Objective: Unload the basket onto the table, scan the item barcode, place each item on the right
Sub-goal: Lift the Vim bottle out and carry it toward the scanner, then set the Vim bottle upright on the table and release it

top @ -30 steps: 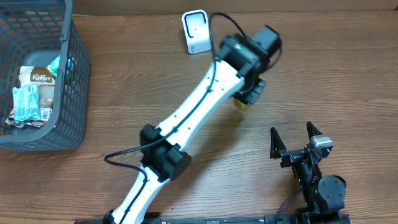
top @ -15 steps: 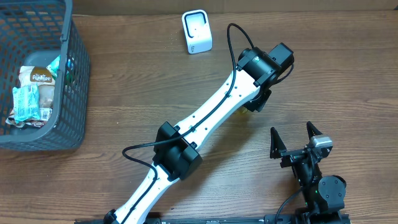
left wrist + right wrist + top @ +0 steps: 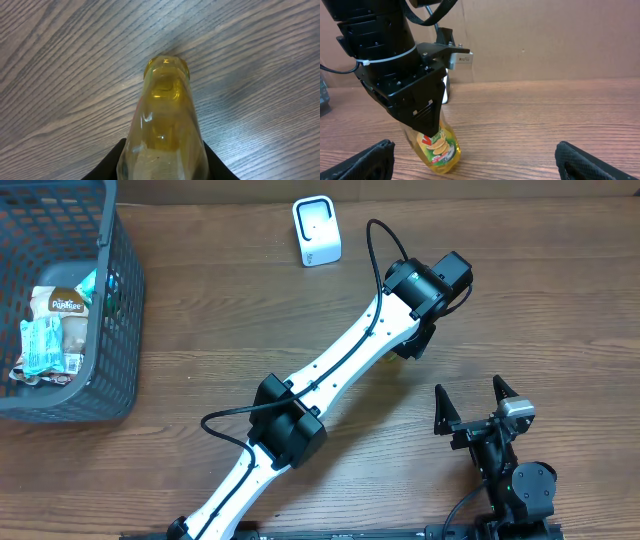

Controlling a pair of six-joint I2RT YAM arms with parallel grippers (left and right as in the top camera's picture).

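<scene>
Jaws of my left gripper (image 3: 164,167) clench the yellow bottle (image 3: 165,110), its base at or just above the table (image 3: 560,300), apart from the white barcode scanner (image 3: 316,230). My right gripper (image 3: 477,408) waits spread wide, holding nothing. I judge pickup done; showing the barcode to the scanner remains
</scene>
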